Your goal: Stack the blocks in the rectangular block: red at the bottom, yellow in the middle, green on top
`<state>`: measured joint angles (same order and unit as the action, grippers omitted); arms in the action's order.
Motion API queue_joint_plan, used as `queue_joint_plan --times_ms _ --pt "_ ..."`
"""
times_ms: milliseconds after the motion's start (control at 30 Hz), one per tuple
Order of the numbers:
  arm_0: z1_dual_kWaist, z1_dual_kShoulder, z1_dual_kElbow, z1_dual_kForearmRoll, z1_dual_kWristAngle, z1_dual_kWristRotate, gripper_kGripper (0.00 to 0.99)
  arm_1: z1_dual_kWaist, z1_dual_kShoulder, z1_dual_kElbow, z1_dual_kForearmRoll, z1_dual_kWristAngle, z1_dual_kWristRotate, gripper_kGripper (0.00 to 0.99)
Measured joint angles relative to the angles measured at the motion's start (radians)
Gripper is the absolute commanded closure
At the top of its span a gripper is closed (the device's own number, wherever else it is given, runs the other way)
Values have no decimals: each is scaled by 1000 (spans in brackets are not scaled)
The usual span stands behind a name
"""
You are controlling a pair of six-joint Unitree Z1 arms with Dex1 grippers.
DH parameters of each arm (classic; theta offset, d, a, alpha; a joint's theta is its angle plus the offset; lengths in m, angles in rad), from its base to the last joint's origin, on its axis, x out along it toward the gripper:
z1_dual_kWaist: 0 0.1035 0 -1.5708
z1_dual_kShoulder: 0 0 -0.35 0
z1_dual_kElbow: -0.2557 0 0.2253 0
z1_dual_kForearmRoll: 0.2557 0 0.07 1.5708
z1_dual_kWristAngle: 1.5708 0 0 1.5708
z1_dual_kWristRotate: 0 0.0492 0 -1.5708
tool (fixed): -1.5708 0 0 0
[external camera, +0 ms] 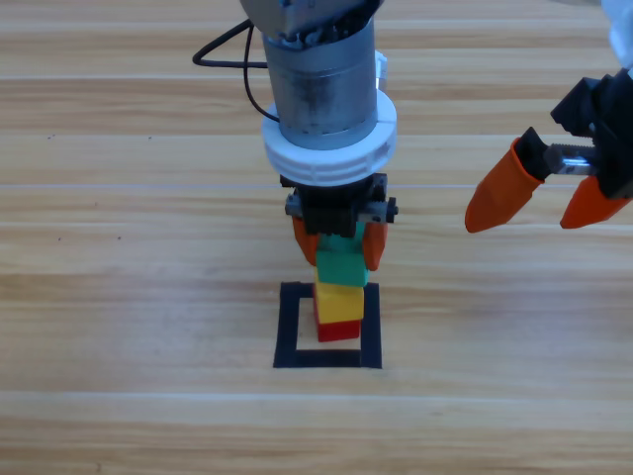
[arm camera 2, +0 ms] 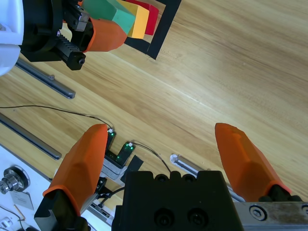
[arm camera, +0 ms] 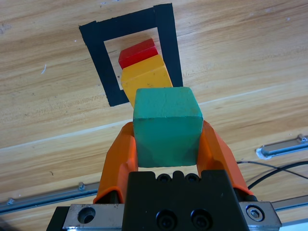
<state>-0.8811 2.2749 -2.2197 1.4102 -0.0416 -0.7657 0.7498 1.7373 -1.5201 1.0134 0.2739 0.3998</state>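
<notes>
- Teal-green is the colour of the green cube, which is clamped between the two orange jaws of the left gripper and is held over the stack, touching or just above the yellow cube; which of the two cannot be told.
- The yellow cube is seen resting on the red cube, and both stand inside the black tape square, set toward its near edge in the high view.
- The cubes are judged to be light, rigid and matte, so little squeeze is needed; flat opposite side faces are the natural place to be gripped, as is done now.
- A narrow three-high column is judged easy to topple: a sideways nudge on release could shift the yellow cube.
- In the left wrist view the green cube appears slightly offset from the yellow one, so alignment may need checking.
- The right gripper is held spread and empty, well apart at the right, above the wooden table.
- Nothing else is seen standing near the square.
</notes>
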Motion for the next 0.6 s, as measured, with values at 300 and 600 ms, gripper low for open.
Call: queue_joint_plan --times_ms 300,600 --pt "0 25 3 0 13 1 990 0 0 7 0 0 0 4" --pt "0 32 3 0 18 1 990 0 0 8 0 0 0 4"
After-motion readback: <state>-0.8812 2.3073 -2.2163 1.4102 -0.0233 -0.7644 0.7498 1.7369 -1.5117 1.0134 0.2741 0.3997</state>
